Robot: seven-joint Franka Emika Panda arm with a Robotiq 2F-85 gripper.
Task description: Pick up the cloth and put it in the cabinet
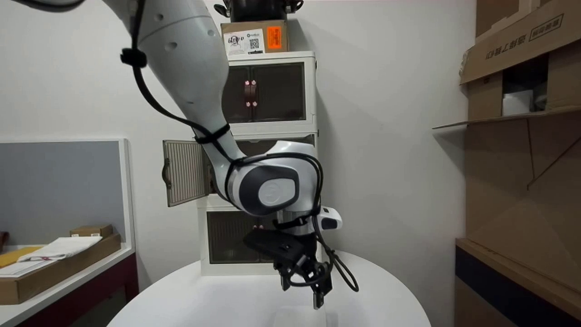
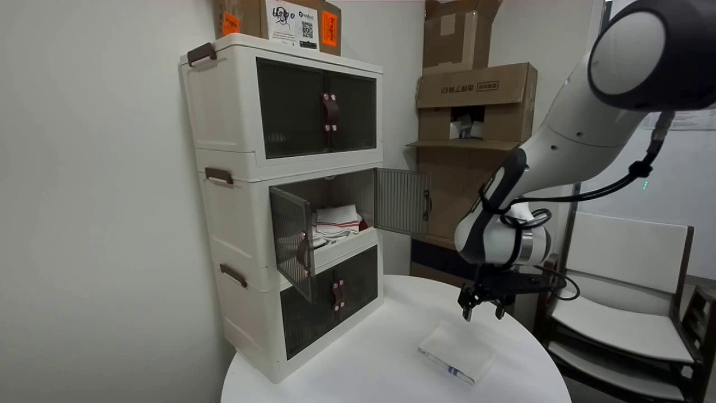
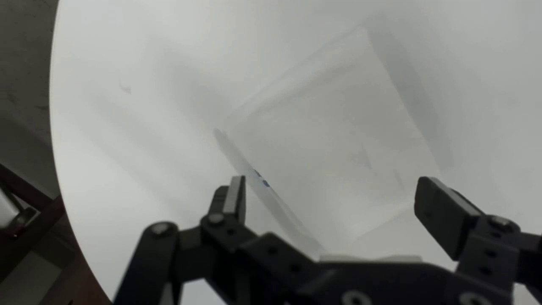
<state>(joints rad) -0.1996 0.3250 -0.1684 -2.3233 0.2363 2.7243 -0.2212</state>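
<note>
Clearly the gripper (image 2: pixel 483 313) has its fingers (image 3: pixel 444 212) spread wide with nothing in their grasp, and hangs above the table (image 2: pixel 386 341). The white cloth (image 2: pixel 457 352) lies folded and flat on the table below, between the cabinet (image 2: pixel 235 221) and the table's curved edge. Being white on white, it is hard to make out in an exterior view, where the lower border also cuts it off; its blue mark (image 2: pixel 453 370) shows in an exterior view and, as small specks, from the wrist. The cabinet's middle compartment (image 2: pixel 344 187) has both doors (image 2: pixel 401 201) swung out, with folded towels (image 2: pixel 338 218) inside, partly behind the nearer door; in an exterior view the arm (image 1: pixel 190 68) covers most of that opening. Only an exterior view takes in the black pot (image 1: pixel 258 11) atop the carton (image 1: pixel 254 26), cropped at the upper border. That carton bears a white label (image 1: pixel 243 42) with a QR code (image 1: pixel 254 43) and an orange sticker (image 2: pixel 329 28) that seems to read "fragile". Chinese characters (image 2: pixel 458 88) on the open-fronted carton (image 2: pixel 503 120) are too small to read surely.
</note>
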